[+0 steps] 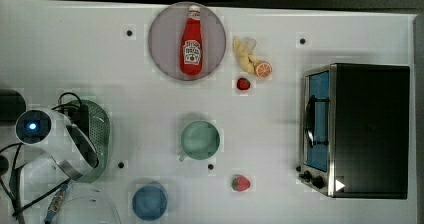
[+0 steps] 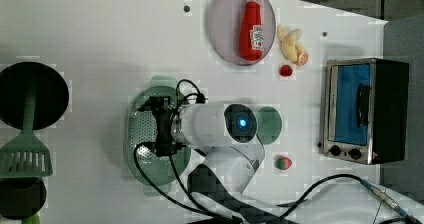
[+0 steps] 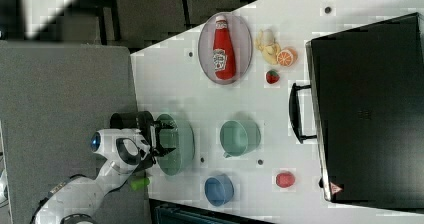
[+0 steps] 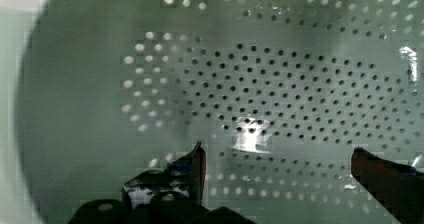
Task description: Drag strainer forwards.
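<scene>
The strainer is a pale mint-green oval bowl dotted with holes, near the top view's left edge. The arm partly covers it there. In the left view the strainer lies under the wrist, and in the right view the strainer sits by the table's edge. My gripper hangs open just over the perforated inside of the strainer, with nothing between its two dark fingers. The gripper points down into the bowl, as the gripper also does in the right view.
A green mug stands mid-table and a blue cup near the top view's lower edge. A ketchup bottle lies on a grey plate. A toaster oven and toy fruit are to the top view's right. Cables trail from the wrist.
</scene>
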Controlling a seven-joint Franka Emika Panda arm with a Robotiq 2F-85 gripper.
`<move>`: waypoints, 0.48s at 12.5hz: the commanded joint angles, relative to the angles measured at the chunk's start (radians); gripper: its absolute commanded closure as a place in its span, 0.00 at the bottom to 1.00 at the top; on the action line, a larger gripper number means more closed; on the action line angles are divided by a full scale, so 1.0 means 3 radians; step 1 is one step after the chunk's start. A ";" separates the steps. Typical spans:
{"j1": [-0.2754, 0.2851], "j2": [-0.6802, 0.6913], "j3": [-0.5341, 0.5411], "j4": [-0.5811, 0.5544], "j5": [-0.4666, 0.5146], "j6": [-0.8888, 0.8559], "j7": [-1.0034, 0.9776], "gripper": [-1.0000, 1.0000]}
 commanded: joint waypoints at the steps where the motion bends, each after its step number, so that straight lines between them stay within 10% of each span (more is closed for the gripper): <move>1: -0.0019 0.0157 -0.0144 0.0320 -0.0004 0.0014 0.0143 0.00; 6: -0.0009 0.0400 -0.0237 0.0738 -0.0004 0.0012 0.0144 0.00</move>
